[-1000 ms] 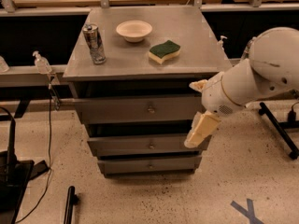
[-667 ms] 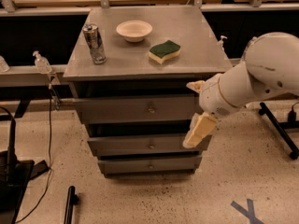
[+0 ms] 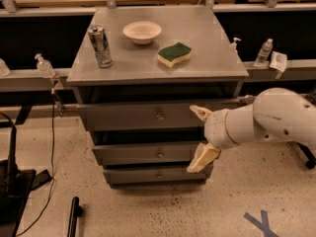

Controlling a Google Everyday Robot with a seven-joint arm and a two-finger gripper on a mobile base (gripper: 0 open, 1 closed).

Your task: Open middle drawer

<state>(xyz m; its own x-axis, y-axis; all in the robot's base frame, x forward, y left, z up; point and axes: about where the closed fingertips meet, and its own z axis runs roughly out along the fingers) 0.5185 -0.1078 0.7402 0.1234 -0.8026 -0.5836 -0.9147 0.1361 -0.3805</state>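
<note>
camera view shows the pincer (image 3: 201, 135) spread open at the middle drawer's (image 3: 129, 153) right end; best to shift left, centring on the knob (image 3: 159, 154) before closing.

Cabinet top (image 3: 217, 58): metal can (image 3: 100, 45) left, white bowl (image 3: 142, 32) behind, green-yellow sponge (image 3: 174, 54) right. Pump bottle (image 3: 43, 65) left ledge, water bottle (image 3: 264, 52) right ledge.

We look down from in front, fairly near, onto the grey metal drawer cabinet (image 3: 207, 48); the cream gripper (image 3: 192, 139), fingers spread, sits right of centre.
</note>
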